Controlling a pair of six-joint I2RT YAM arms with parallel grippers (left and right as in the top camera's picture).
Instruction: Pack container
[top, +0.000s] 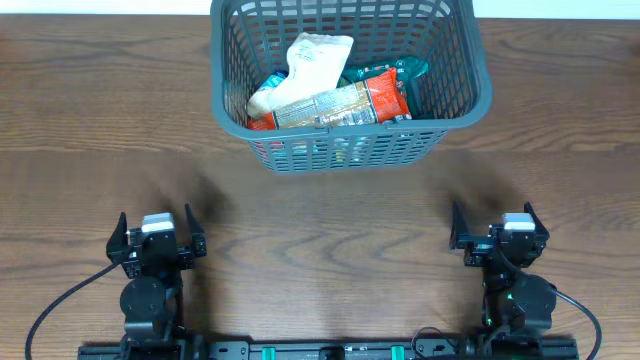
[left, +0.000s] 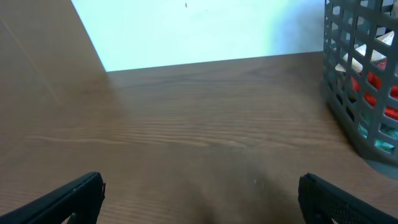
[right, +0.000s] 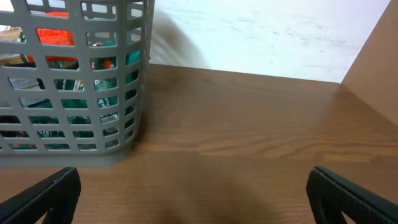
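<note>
Partly hidden: I see the container (top: 345, 150) cut by the top edge of the overhead view, so its far rim is out of frame. The left wrist view shows only one corner of it (left: 357, 93) at the right edge. In the right wrist view (right: 74, 93) its left part is cut off.
Contents: a white packet (top: 315, 60) lies on an orange-red packet (top: 350, 103), and a teal packet (top: 405, 70) is behind them. What is under them I cannot make out, and the print is too small for me to read.
Container place: it stands at the far middle of the tabletop (top: 320, 250), well apart from both claws.
Left claw (top: 155, 215): the fingers are wide apart with nothing between them, at the near left. Its own camera (left: 200, 180) shows only the two dark tips.
Right claw (top: 491, 215): also spread and holding nothing, at the near right. In its own camera (right: 193, 174) the fingers are cut by the lower edge.
Tabletop: dark brown wood with visible grain, and bare where the claws are.
Room: a pale wall (left: 199, 31) stands behind the far edge, and a brown panel (right: 379, 62) is at the side.
</note>
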